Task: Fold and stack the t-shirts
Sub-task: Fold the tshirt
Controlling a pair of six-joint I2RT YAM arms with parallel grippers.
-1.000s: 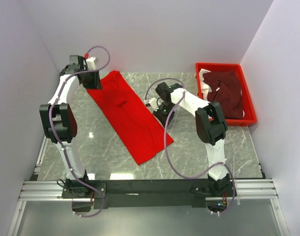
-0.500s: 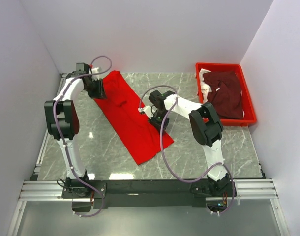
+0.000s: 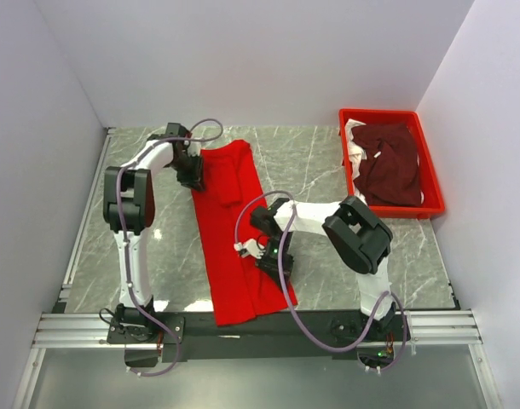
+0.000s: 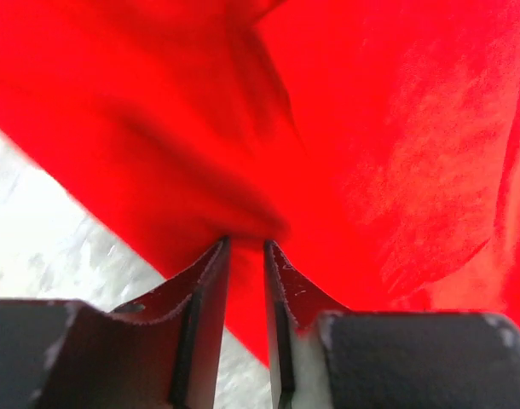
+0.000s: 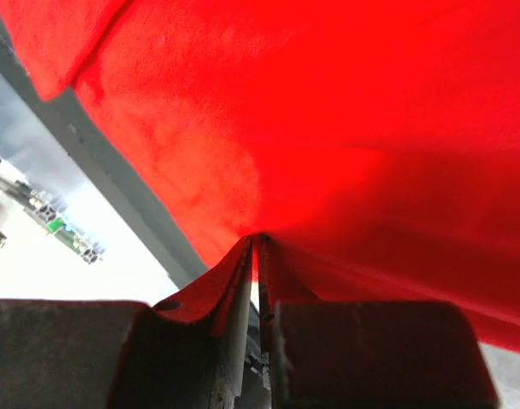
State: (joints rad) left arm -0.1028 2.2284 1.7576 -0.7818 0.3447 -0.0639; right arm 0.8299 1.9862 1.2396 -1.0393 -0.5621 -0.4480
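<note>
The bright red t-shirt [image 3: 226,230] lies as a long folded strip from the back of the table to its front edge. My left gripper [image 3: 192,177] is at the strip's far left edge. In the left wrist view its jaws [image 4: 246,247] stand narrow, pressing on the red t-shirt [image 4: 371,128]. My right gripper [image 3: 262,254] is on the strip's right side nearer the front. In the right wrist view it [image 5: 257,243] is shut on the red cloth [image 5: 328,111], which is lifted in a ridge. The dark maroon t-shirt [image 3: 390,162] lies in the tray.
A red plastic tray [image 3: 430,183] stands at the back right, holding the maroon t-shirt and some white fabric [image 3: 354,141]. Grey marble table [image 3: 320,162] shows around the strip. Walls close in on the left, back and right. A black rail [image 3: 328,322] runs along the front edge.
The red t-shirt has swung from a diagonal to nearly straight front-to-back. My left gripper moved right along the back, and my right gripper came toward the front; both move the cloth.
</note>
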